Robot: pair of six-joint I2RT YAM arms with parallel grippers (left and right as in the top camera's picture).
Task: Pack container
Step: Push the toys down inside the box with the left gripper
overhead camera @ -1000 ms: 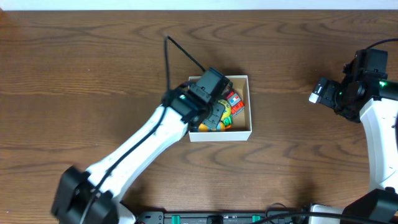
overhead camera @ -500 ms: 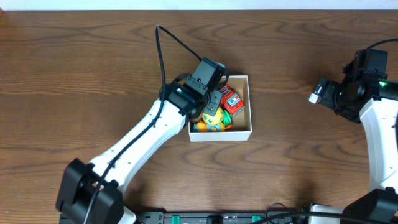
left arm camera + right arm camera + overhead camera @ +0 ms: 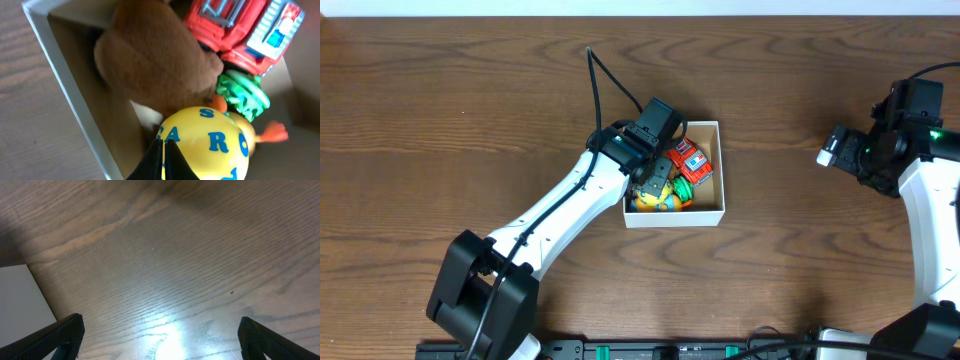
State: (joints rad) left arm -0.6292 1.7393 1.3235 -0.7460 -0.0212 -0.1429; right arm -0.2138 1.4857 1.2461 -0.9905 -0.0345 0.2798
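The container (image 3: pixel 712 214) is a small white box with a brown inside, at the table's middle. It holds a yellow ball with blue letters (image 3: pixel 210 142), a brown plush toy (image 3: pixel 150 60), a red toy truck (image 3: pixel 240 30) and a green ridged toy (image 3: pixel 242 92). My left gripper (image 3: pixel 658 178) hangs over the box's left half, fingers shut and empty (image 3: pixel 163 160), just above the yellow ball (image 3: pixel 660 200). My right gripper (image 3: pixel 850 150) is open and empty at the far right, over bare wood (image 3: pixel 160 335).
The white box wall (image 3: pixel 65 85) stands just left of my left fingers. A black cable (image 3: pixel 595 90) loops off the left arm above the box. A white patch (image 3: pixel 20 300) shows at the left of the right wrist view.
My left gripper has lowered and drawn back slightly toward the box's left side, uncovering more of the truck. The right arm has not moved.
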